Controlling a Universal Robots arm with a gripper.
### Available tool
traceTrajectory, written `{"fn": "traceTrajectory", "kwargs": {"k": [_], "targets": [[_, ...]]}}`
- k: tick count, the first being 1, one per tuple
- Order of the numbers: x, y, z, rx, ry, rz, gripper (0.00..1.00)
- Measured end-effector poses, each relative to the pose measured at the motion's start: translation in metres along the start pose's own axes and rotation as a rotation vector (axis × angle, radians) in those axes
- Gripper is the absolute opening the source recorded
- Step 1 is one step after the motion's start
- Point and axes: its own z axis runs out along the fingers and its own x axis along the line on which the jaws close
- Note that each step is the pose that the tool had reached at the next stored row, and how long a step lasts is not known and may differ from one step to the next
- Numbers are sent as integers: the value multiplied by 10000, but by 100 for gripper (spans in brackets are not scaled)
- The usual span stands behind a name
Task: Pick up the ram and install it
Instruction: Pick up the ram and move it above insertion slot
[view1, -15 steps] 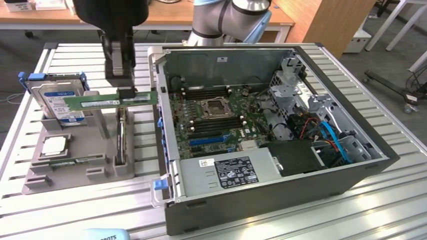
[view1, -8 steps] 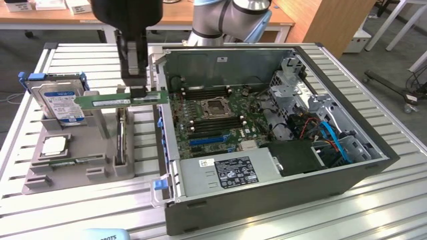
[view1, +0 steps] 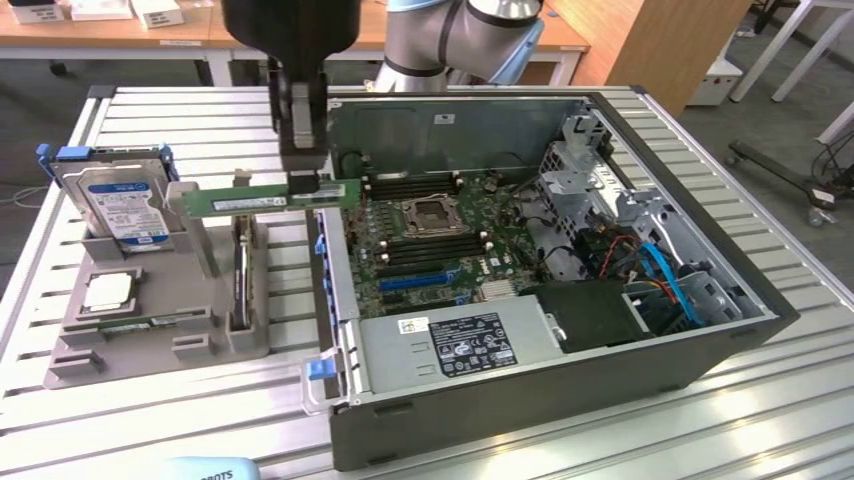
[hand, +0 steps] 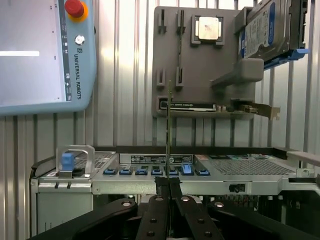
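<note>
Gripper (hand: 168, 184): black fingers clamped on ram (hand: 169, 125), edge-on in wrist view. Ram: green stick with white label, held level in air, gripped toward its end on exterior view's right. Exterior view: ram spans from above gray fixture tray (view1: 134, 340) to side wall of open computer case (view1: 747, 330). Not seated in memory slots (view1: 400, 185) beside processor socket (view1: 430, 212). Hard drive (view1: 123, 205) and processor chip (view1: 110, 290) rest in tray. Teach pendant (hand: 40, 50) lies on slatted table (view1: 200, 110).
</note>
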Motion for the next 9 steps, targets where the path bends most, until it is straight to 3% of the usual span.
{"fn": "traceTrajectory", "kwargs": {"k": [9], "targets": [[0, -219, -6, 1, 0, 0, 11]]}}
